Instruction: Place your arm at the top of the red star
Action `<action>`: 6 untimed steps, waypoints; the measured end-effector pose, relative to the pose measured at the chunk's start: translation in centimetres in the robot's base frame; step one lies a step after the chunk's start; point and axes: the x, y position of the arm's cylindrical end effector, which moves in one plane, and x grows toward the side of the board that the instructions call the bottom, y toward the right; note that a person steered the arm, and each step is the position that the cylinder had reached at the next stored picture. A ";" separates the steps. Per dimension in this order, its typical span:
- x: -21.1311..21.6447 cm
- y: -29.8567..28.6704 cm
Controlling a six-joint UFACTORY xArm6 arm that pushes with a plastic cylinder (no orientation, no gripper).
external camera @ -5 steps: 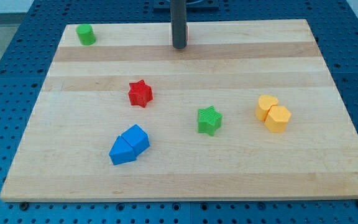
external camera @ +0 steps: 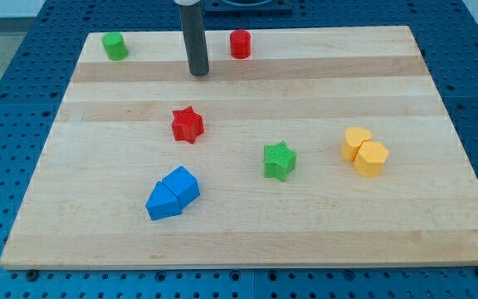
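Eight blocks lie on the table (external camera: 438,208), and the red star (external camera: 187,124) sits left of centre, apart from the others. No claw shows, only the rod; my tip (external camera: 199,73) rests above the red star toward the view's top, between the green cylinder (external camera: 114,46) and red cylinder (external camera: 240,43).

Board (external camera: 438,232): pale wood, on a blue pegboard (external camera: 7,75).
Far left: green cylinder (external camera: 114,46).
Far middle: red cylinder (external camera: 240,44).
Centre left: red star (external camera: 187,124).
Centre: green star (external camera: 280,160).
Near left: two blue blocks (external camera: 173,193), touching.
Right: two yellow blocks (external camera: 364,151), touching.
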 end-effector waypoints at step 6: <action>8.2 -0.3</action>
